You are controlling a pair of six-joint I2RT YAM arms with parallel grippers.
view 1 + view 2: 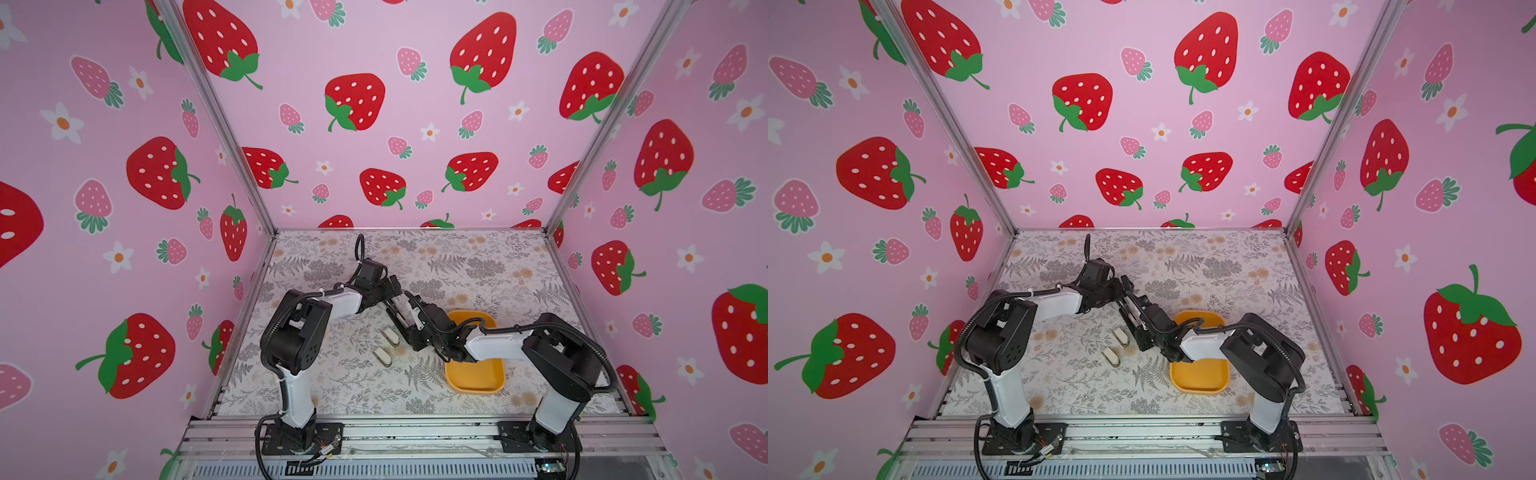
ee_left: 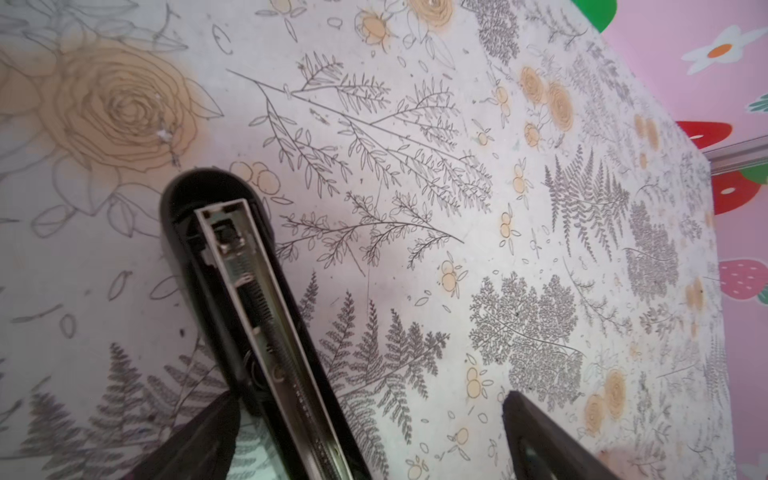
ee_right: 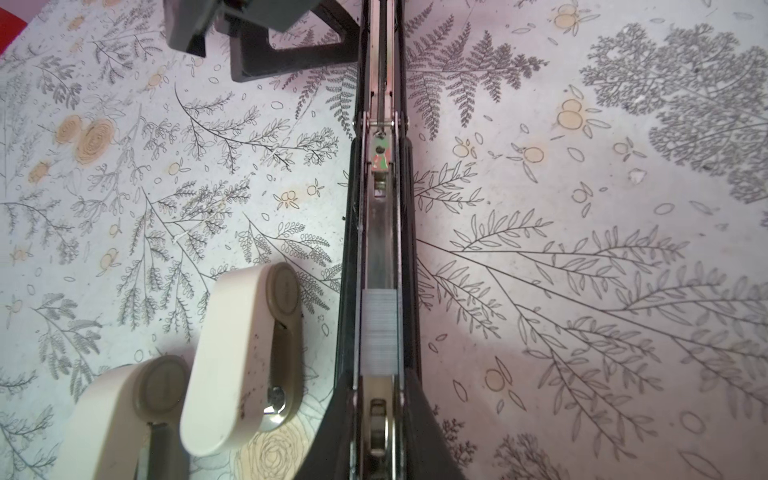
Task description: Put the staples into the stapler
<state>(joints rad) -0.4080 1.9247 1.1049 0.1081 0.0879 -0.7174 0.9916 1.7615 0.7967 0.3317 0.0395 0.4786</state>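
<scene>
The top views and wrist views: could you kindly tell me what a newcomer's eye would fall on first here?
First come the pink strawberry walls rising around the table in both top views. Next is the black stapler, open at mid-table, with a grey block of staples lying in its channel in the right wrist view. A yellow tray sits just to its right in both top views.

staples [image 3: 379,330]: in stapler [image 3: 377,249] channel | tray [image 1: 473,376]: right of stapler
</scene>
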